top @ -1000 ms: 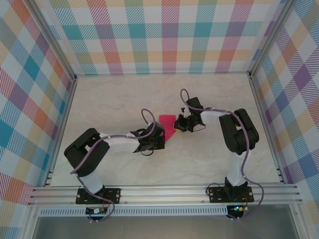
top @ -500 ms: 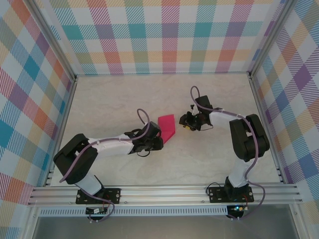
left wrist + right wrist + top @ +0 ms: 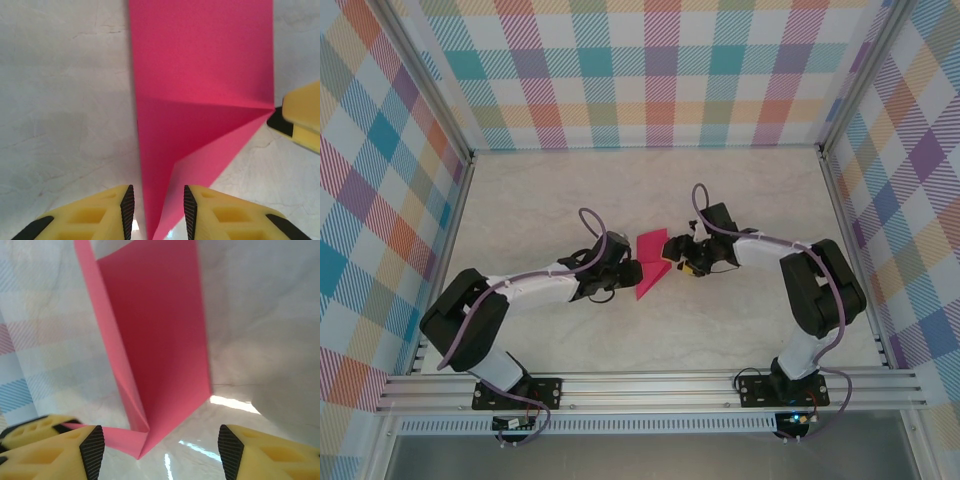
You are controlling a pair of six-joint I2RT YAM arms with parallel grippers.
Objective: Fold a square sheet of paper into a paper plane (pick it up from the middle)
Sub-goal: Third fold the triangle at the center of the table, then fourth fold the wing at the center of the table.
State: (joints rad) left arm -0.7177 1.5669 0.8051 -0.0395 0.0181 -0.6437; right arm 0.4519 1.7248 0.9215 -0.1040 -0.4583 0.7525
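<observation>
- At the centre of the top view, on the pale marbled surface, lies the square sheet of paper. It is partly folded into a slim crimson-pink shape, with the broad end toward the top of the frame and the point toward the lower left.
- The left fingers sit at the bottom edge of the left wrist view. They are parted a modest way and straddle the paper's pointed end. A gap shows between each pad and the paper, so nothing is clamped.
- The right fingers sit at the bottom of the right wrist view. They are spread wide on either side of a lower corner of the sheet and hold nothing.
- Folds: a diagonal crease crosses the middle of the left wrist view. In the right wrist view, a narrow flap along the sheet's left edge appears to stand up off the surface.
- Handling, as a judgement:
  - The sheet is very light, thin and limp, with stiffness only along the creases.
  - It is likely to skate on the glossy surface if nudged sideways.
  - It crumples easily, and a stray pinch would leave a lasting mark.
- Where to take hold, as a judgement:
  - The best places are the raised flap's free edge or a doubled, creased edge, pinched shallowly across the thickness.
  - The parts lying flat offer no lip to get under.
  - One set of fingers would best pin the flat part while the other works the fold.
</observation>
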